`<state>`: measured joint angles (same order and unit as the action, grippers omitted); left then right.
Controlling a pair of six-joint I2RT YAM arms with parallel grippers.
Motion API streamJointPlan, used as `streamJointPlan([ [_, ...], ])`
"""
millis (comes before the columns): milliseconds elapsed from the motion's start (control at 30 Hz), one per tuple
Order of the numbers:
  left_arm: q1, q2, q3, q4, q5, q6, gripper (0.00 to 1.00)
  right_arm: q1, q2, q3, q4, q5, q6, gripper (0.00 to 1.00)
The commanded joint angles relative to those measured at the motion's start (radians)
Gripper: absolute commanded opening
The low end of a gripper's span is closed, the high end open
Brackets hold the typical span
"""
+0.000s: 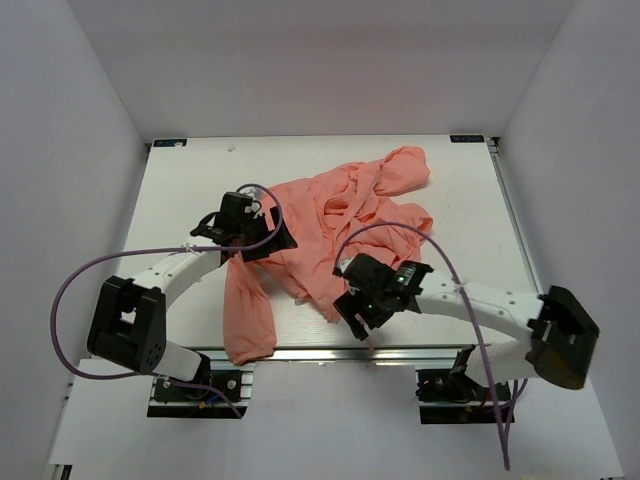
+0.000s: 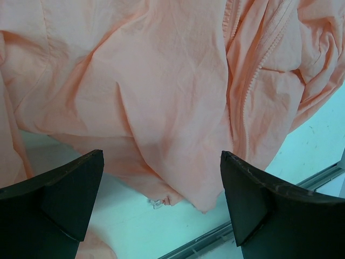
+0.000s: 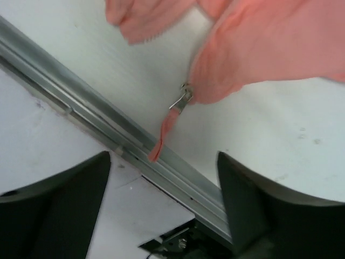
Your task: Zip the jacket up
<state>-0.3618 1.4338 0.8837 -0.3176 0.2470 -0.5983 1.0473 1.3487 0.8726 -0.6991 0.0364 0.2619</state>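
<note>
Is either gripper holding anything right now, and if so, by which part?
Nothing is held. The left gripper and right gripper are both open. The jacket is ungripped, and its zipper pull is between the right gripper's open fingers.

Table [image 1: 480,200]: white, flat top, rectangular. Faint dark specks [image 3: 315,141] on its surface in the right wrist view. Metal rail [image 1: 400,354]: silver, runs along the table's near edge. Walls [image 1: 320,70]: plain white, enclosing the table on three sides. Two small labels, one at each far corner [image 1: 168,143] [image 1: 466,139]; print too small to read.
</note>
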Motion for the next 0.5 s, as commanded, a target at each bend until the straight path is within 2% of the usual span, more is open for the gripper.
streamJointPlan([
  [0, -0.003, -0.039, 0.027, -0.015, 0.003, 0.014, 0.98, -0.010, -0.106, 0.020, 0.035, 0.130, 0.084, 0.88],
  [33, -0.003, -0.041, 0.024, -0.015, 0.003, 0.014, 0.98, -0.016, -0.127, 0.013, 0.049, 0.167, 0.100, 0.89],
  [200, -0.003, -0.052, 0.018, -0.020, 0.006, 0.012, 0.98, -0.092, -0.189, -0.050, 0.133, 0.157, 0.079, 0.89],
  [300, -0.003, -0.062, 0.011, -0.020, 0.006, 0.011, 0.98, -0.093, -0.136, -0.046, 0.139, 0.195, 0.043, 0.88],
  [400, -0.002, -0.067, 0.006, -0.028, 0.005, 0.011, 0.98, -0.093, -0.059, -0.032, 0.157, 0.154, -0.004, 0.84],
  [467, -0.003, -0.070, 0.003, -0.034, 0.005, 0.012, 0.98, -0.093, -0.008, -0.027, 0.193, 0.157, -0.021, 0.78],
])
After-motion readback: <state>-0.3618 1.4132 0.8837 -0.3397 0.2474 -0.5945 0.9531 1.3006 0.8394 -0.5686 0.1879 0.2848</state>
